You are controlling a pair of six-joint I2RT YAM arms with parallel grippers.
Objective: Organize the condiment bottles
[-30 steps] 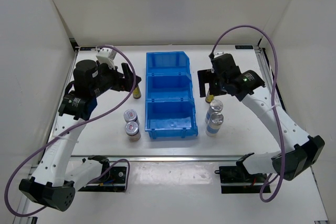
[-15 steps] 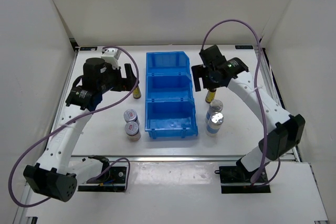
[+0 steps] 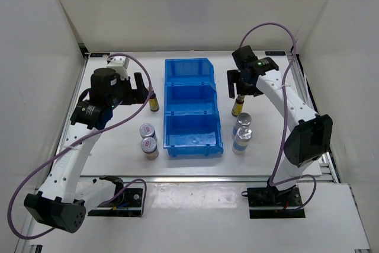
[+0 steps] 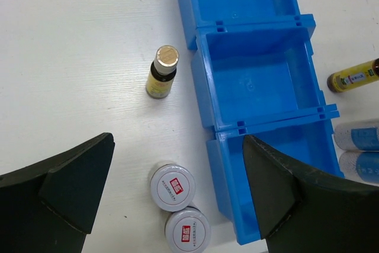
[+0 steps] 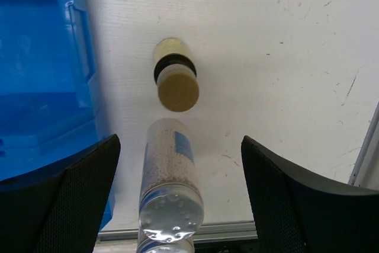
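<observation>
Right gripper (image 3: 237, 86) has shifted toward 12 o'clock vs 1 s ago; jaws spread wide, empty, above slim btl (image 5: 176, 76) at 3 o'clock of bin (image 3: 190, 100). Left gripper (image 3: 142, 87) likewise spread, empty, near other slim btl (image 4: 162, 73) at 9. Jars (image 3: 147, 131) stand outside bin. Approach phase, nothing binned yet. Next: drop, centre cap btw fingers, close.

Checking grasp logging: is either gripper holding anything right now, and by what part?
Neither. Left gripper and right gripper are open, empty; left slim bottle and right slim bottle stand free.
</observation>
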